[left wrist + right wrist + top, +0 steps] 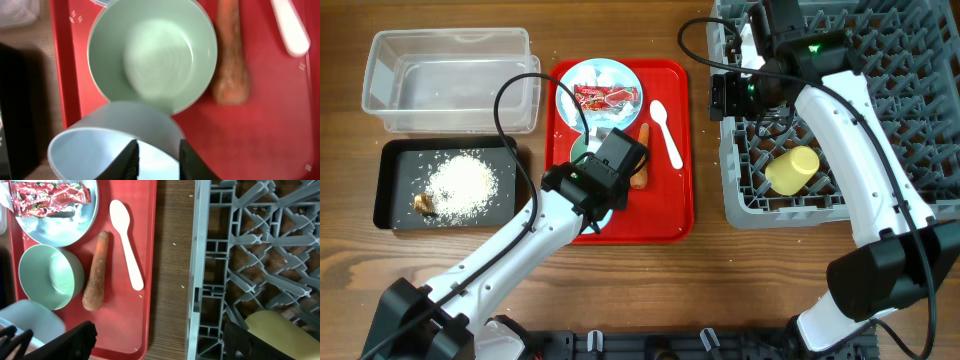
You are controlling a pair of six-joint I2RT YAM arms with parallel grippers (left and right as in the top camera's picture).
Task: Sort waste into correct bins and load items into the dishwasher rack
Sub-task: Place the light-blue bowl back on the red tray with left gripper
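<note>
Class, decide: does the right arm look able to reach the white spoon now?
Probably yes: the spoon lies uncovered on the red tray, nearest the rack, where the open right hand hovers.

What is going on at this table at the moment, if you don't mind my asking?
Two robot arms are sorting a meal tray. The left hand straddles the rim of the light blue bowl on the red tray, beside the pale green bowl; whether it grips yet is unclear. The right hand hangs open at the edge of the dishwasher rack, where the yellow cup already sits. The carrot, the spoon and the wrapper on the plate sit on the tray.
</note>
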